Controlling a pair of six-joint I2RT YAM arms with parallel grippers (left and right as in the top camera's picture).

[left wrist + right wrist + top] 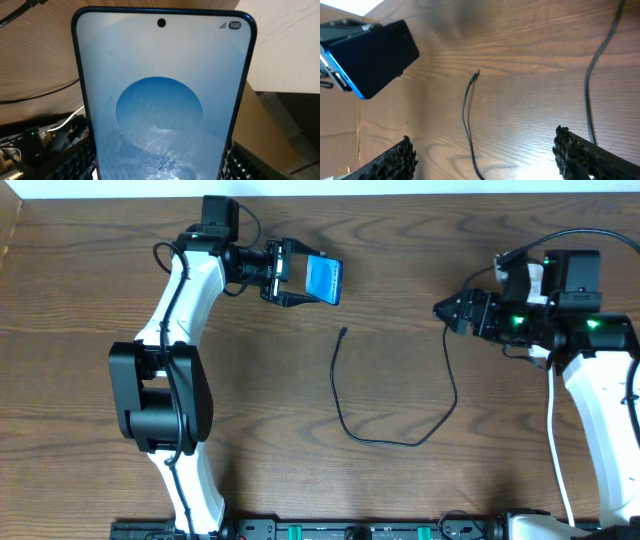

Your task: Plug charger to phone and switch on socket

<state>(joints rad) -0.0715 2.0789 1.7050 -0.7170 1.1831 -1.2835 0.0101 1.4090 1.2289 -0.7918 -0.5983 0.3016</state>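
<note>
Left fingers (pixel 247 165): pinching the black-framed smartphone with blue swirl screen (pixel 323 279), held above the brown wooden tabletop (pixel 80 380) at 11 o'clock.
Right fingers (pixel 585 155): spread, empty, at 2 o'clock.
Charger: the thin black cable (pixel 345 395) lies loose mid-tabletop, with its plug tip (pixel 343 332) at the 12 o'clock end.
Risk: a shallow pinch may let the tip twist and miss the port.
Socket: not made out.

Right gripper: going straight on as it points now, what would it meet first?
Probably the charger, its plug end lying ahead of the open right gripper; the phone sits off to one side. Depth unclear.
</note>
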